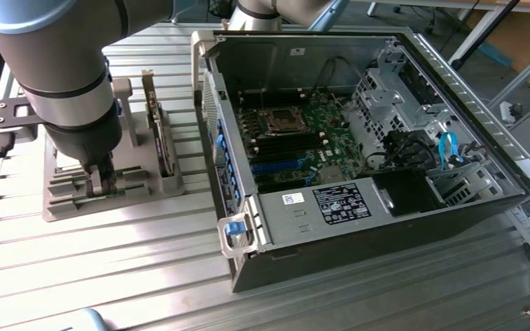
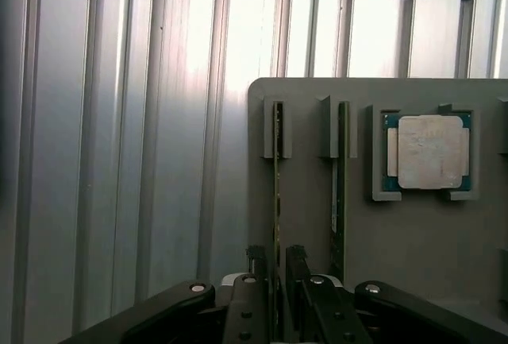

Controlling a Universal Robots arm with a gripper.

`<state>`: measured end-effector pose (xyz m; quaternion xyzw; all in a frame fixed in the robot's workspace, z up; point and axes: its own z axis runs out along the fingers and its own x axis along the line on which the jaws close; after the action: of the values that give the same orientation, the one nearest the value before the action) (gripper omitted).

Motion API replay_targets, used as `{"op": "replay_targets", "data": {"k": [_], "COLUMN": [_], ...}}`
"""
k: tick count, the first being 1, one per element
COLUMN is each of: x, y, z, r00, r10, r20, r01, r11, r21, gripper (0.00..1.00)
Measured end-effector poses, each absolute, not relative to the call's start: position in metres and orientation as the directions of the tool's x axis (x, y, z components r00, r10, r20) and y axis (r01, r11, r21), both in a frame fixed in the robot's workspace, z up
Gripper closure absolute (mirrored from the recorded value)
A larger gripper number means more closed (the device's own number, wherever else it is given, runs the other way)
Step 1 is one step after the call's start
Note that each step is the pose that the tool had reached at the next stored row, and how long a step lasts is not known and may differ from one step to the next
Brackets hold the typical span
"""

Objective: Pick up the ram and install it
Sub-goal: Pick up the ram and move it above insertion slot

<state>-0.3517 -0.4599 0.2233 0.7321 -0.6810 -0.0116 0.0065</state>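
Exterior view: the claw (image 1: 99, 181) is being held low over the gray holder (image 1: 143, 196) on the slatted surface (image 1: 108, 269), at the exterior view's left of the open computer case (image 1: 292, 255). Wrist view: the ram (image 2: 278, 193) is being straddled by the claw's slightly open fingers (image 2: 297, 264), ungripped, standing in its holder slot beside a twin stick (image 2: 340, 193).

ram (image 2: 278, 201) | thin green board, standing on its long edge | seated in grey holder (image 2: 421, 257) slot | twin stick (image 2: 336, 193) just beside

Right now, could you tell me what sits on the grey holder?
One ram stick, straddled by the slightly open gripper that hides its near end; a second ram stick; a square processor.
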Motion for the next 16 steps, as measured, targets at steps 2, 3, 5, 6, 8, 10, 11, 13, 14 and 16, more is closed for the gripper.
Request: {"op": "replay_targets", "data": {"k": [2, 3, 5, 6, 8, 10, 11, 13, 14, 16], "x": [-0.3517, -0.3517, -0.3518, -0.3518, -0.3518, -0.3516, -0.3517, -0.3517, -0.3517, -0.3517], "y": [-0.4599, -0.46, -0.46, -0.46, -0.4599, -0.4595, -0.459, -0.4581, -0.4581, -0.458], "z": [0.2217, 0.221, 0.2205, 0.2205, 0.2205, 0.2202, 0.2203, 0.2204, 0.2203, 0.2203], "r00": [0.072, 0.072, 0.072, 0.073, 0.072, 0.073, 0.073, 0.073, 0.073, 0.073], "r10": [-0.997, -0.997, -0.997, -0.997, -0.997, -0.997, -0.997, -0.997, -0.997, -0.997], "r20": [-0.008, -0.008, -0.008, -0.008, -0.008, -0.008, -0.008, -0.008, -0.008, -0.008], "r01": [-0.997, -0.997, -0.997, -0.997, -0.997, -0.997, -0.997, -0.997, -0.997, -0.997], "r11": [-0.073, -0.073, -0.073, -0.073, -0.073, -0.073, -0.073, -0.073, -0.073, -0.073], "r21": [0.025, 0.025, 0.025, 0.025, 0.025, 0.025, 0.025, 0.025, 0.025, 0.025], "gripper": [0.76, 0.76, 0.76, 0.76, 0.76, 0.76, 0.76, 0.76, 0.76, 0.76]}}
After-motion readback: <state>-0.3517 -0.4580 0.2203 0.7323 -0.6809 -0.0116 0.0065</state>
